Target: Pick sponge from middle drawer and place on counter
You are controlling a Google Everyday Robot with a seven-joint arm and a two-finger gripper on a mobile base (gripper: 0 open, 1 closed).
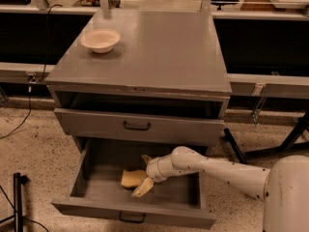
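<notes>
Currently | drawer (99, 180) open | pincer (141, 175) inside, spread wide, fingers either side of sponge (131, 178), lower finger touching it | bowl (100, 40) on surface (159, 57), back left.

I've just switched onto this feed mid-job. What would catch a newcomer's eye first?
First, the robot's white arm reaching in from the right into the pulled-out middle drawer, its tool down at the pale-yellow sponge on the drawer floor. Next, the cream bowl near the back-left corner of the grey counter.
</notes>
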